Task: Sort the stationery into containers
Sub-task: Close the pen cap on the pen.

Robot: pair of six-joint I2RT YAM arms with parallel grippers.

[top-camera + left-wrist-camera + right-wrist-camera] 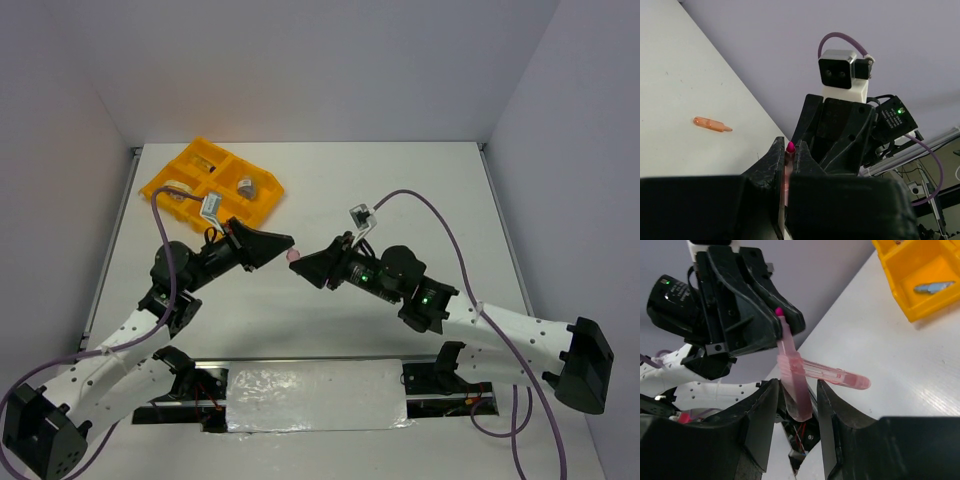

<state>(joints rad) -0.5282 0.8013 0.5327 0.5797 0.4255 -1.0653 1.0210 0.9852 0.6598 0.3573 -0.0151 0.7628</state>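
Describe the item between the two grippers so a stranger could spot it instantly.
Look at the table's middle, where the left gripper and right gripper meet tip to tip. Bridging them is the pink piece, see-through with a magenta tip, unlike the orange piece lying loose on the table.

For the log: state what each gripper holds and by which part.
The left gripper pinches the pink piece by its magenta tip. The right gripper flanks the other end; contact cannot be told.

Tray far-left on table; pen centre, between both arms' fingers.
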